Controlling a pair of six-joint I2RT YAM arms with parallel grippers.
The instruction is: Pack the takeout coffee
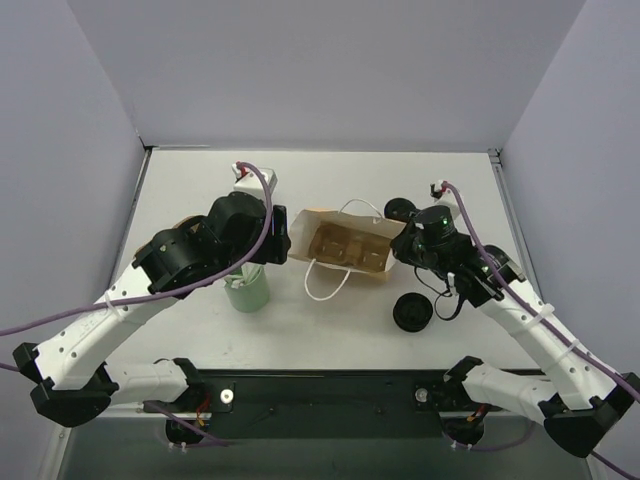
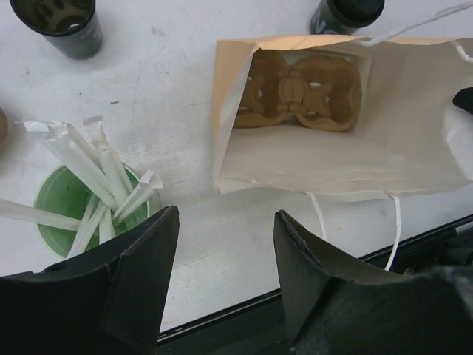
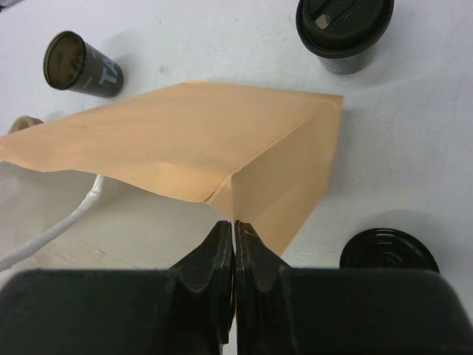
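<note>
The takeout coffee, a small black cup that is dark on top, stands just behind the right end of the paper bag; it also shows in the wrist views. The bag lies open with a brown cup carrier inside. My right gripper is shut on the bag's edge. My left gripper hangs open over bare table near the front edge, between the green cup and the bag, holding nothing.
The green cup holds several white wrapped straws. A flat black lid lies in front of the bag's right end. Another black cup with a brownish inside stands at the far left, hidden under the left arm from above.
</note>
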